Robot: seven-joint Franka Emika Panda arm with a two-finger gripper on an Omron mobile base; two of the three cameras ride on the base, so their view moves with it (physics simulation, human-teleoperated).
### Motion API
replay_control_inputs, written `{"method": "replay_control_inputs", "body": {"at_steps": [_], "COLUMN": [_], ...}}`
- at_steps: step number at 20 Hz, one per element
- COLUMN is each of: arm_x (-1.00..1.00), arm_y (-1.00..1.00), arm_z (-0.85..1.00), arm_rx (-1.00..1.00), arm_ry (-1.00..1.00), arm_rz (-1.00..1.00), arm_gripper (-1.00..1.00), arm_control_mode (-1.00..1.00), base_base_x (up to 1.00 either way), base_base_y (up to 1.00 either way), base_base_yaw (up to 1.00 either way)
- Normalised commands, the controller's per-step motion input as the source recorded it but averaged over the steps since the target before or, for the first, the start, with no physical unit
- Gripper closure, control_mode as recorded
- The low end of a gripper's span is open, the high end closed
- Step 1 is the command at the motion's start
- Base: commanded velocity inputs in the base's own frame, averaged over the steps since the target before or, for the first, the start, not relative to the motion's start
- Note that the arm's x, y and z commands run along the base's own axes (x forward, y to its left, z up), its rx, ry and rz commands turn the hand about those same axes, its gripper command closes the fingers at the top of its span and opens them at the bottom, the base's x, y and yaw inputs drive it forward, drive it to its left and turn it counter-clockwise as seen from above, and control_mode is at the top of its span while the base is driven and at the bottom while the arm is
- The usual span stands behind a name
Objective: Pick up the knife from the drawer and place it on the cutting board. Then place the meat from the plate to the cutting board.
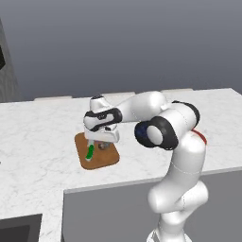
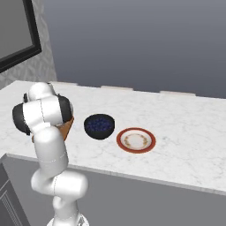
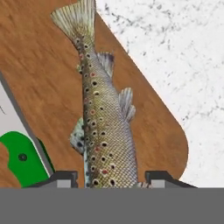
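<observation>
The meat (image 3: 103,127) is a speckled brown-and-silver fish, tail fanned out at the far end, lying on the cutting board (image 3: 43,87). The fingers (image 3: 109,178) stand apart, one on each side of its body; whether they touch it I cannot tell. Just beside it lies the knife (image 3: 19,153), green handle and pale blade. The board's rounded corner meets bare white marble desk (image 3: 175,52). Farther along the desk sit the dark bowl (image 2: 99,126) and the plate (image 2: 136,140), with open desk around them.

Both base views look forward and down over the white marble counter (image 1: 38,137) from behind, sharing the brown wooden cutting board (image 1: 97,158). Hand view looks closely at it.
</observation>
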Motion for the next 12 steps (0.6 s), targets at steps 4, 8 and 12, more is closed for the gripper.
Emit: {"method": "replay_control_inputs", "body": {"at_steps": [4,8,12], "arm_x": [-0.05,-0.39,-0.64], "arm_y": [0.00,-0.34,-0.81], "arm_z": [0.15,0.75,1.00], "arm_rx": [0.00,0.02,0.05], "arm_ry": [-0.09,-0.17,-0.19], "arm_rz": [-0.07,-0.01,0.00], "arm_gripper": [-1.00,-1.00,-1.00], "arm_control_mode": [-1.00,-1.00,-1.00], "base_base_x": [0.00,0.00,0.00], "base_base_y": [0.00,0.00,0.00], "base_base_yaw": [0.00,0.00,0.00]}}
